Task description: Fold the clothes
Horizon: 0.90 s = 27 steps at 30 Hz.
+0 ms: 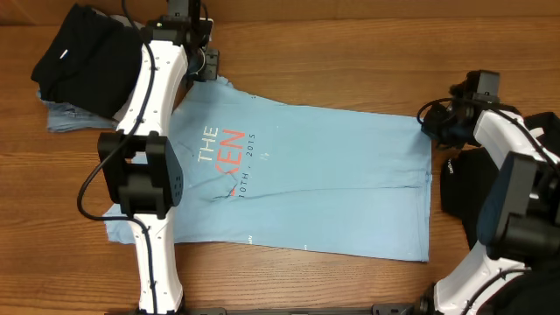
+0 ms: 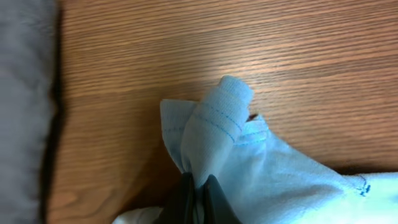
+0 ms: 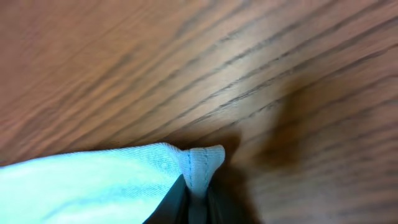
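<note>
Wood-grain counter (image 1: pixel 350 52) under everything, and your light blue cotton T-shirt with white and coral lettering (image 1: pixel 332 175) lies spread flat across the middle of it, print up. Your left jaws are clenched on a bunched corner of cloth at the shirt's far left end, with the fabric poking up past the tips. Your right jaws pinch the hem corner at the far right end. A folded black garment with a white label (image 1: pixel 83 57) sits in the far left corner.
</note>
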Motion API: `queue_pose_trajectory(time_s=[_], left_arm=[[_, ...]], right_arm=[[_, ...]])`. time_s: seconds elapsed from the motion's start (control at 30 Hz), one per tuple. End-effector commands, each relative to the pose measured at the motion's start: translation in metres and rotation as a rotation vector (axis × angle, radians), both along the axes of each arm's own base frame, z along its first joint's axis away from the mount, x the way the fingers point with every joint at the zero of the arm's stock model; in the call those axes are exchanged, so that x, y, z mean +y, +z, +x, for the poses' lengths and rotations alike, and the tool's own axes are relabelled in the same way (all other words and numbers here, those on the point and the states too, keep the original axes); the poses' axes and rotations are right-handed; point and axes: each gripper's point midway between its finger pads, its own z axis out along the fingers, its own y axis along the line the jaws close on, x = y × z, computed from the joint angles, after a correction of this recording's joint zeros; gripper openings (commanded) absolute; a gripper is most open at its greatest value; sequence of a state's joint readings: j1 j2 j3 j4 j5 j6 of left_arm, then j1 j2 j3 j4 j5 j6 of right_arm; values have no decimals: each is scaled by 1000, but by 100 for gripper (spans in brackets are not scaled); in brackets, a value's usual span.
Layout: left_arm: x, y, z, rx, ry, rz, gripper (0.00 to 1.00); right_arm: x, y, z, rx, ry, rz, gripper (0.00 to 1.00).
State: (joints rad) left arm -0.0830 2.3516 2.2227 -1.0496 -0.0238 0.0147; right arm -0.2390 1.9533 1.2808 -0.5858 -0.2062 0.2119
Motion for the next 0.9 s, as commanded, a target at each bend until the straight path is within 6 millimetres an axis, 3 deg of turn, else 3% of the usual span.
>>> queue_pose_trajectory(time_s=[0.0,0.13,0.37,0.57,0.67,0.87], left_arm=[[20,73,-3,-132,49,42,4],[30,85,-18,-107,65,47,4],[46,64,-73,134,88,63,4],[60,59,-99,240,115,70,4],[67,57,-110,287,129,66,4],[69,56,-119,322,133,61,4]], right_arm=[[0,43,7,-87,12,-17,11],[3,45,-6,-45,1,-2,8],[20,41,-32,58,23,85,4],[27,42,-57,148,25,110,4],[29,53,-65,155,24,112,4],[25,94,-75,77,5,84,4]])
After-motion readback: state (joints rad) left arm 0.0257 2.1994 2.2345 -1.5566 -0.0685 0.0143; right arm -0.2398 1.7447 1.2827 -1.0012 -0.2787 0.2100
